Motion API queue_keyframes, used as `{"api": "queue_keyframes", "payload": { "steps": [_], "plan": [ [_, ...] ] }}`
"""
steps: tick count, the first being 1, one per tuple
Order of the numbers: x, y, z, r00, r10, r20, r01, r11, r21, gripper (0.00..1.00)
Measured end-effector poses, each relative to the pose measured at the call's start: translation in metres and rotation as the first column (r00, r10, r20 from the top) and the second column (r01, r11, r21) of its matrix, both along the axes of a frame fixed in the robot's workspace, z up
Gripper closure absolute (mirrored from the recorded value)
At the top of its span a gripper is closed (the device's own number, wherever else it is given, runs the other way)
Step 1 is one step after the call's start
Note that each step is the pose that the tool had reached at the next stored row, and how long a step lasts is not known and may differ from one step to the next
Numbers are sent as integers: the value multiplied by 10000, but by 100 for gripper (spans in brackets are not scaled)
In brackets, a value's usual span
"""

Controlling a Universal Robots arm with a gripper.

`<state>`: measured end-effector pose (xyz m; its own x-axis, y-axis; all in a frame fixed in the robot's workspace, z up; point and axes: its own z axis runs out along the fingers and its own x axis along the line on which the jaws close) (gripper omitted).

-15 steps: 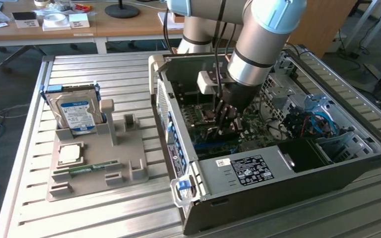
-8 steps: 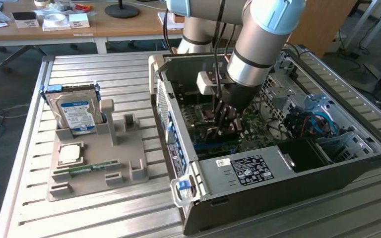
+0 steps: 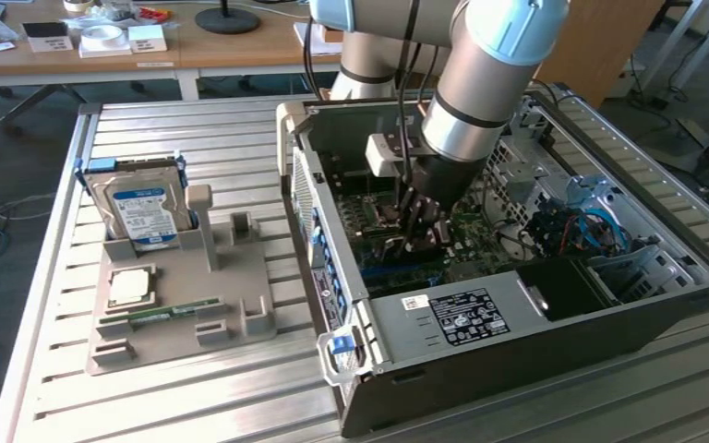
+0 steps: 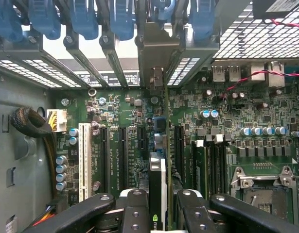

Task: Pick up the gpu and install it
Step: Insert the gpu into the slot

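From the exterior view's left I see: parts holder [image 3: 176,305] near the table's [image 3: 47,388] left edge, hard drive [image 3: 137,210] upright in it. Open computer case [image 3: 478,369] on the right side. My gripper [image 3: 419,242] is down inside, fingers [image 4: 139,213] clamped on the gpu [image 4: 158,187], edge-on over the motherboard [image 4: 227,145]; whether it's seated, I can't tell.

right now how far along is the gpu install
Picked up already: the gpu stands on edge between the gripper's fingers, inside the open computer case. In hand: the card hangs over the motherboard, its metal bracket up at the rear slot openings. Left: I cannot tell whether its edge is seated in a slot.
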<state>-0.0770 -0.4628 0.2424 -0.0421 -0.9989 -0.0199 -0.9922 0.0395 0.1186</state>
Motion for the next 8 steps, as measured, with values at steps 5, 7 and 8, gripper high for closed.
{"api": "queue_keyframes", "payload": {
  "steps": [5, 7, 8],
  "plan": [
    [0, 0, -11, 10000, 0, 2, 0, 10000, 2, 73],
    [0, 0, -18, 10000, 0, 2, 0, 10000, 4, 73],
    [0, 0, -18, 10000, 0, 2, 0, 10000, 3, 73]
  ]
}}
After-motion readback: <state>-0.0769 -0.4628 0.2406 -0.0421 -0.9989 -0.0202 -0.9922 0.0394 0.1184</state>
